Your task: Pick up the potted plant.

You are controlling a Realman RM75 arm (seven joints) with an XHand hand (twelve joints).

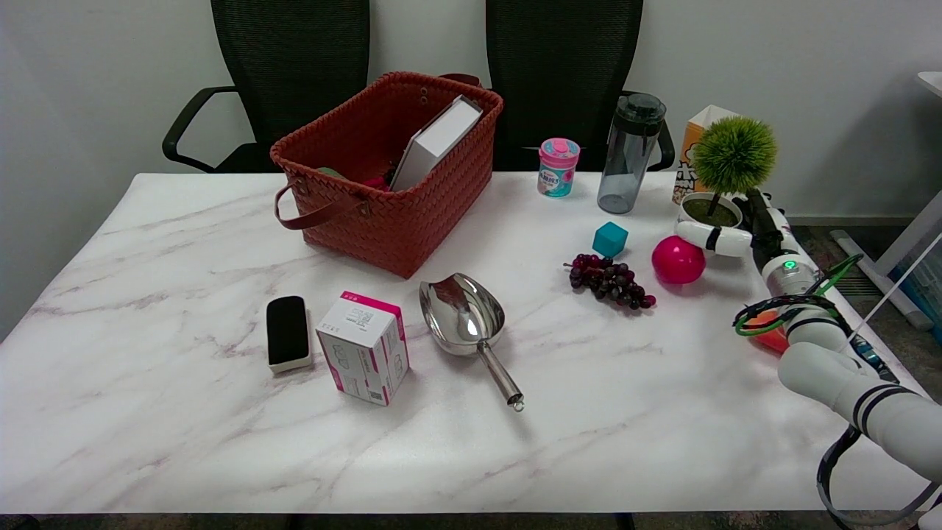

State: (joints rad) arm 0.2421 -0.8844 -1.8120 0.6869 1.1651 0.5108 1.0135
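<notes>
One hand is busy here, the right hand (739, 230), at the far right side of the table (176, 412). Its fingers (712, 239) wrap around the front of the little white pot, so the hand looks like it is holding the potted plant (725, 177). The back of the hand is partly hidden behind the pot, so I cannot see how tight the hold is.

The plant has a round, fuzzy green top on a thin stem. It stands up straight. I cannot tell if the pot sits on the table or is a tiny bit off it. My guess is that the reach and the grab are done, and the lift up is what is left.

Just beside the hand lies a pink ball (678, 260), touching or almost touching the fingers. It could roll if bumped. Near that are purple grapes (611, 281) and a teal cube (610, 239). Behind the plant stands an orange carton (692, 151), and next to it a dark water bottle (631, 152). Well apart on the left sits a red basket (412, 221).
</notes>
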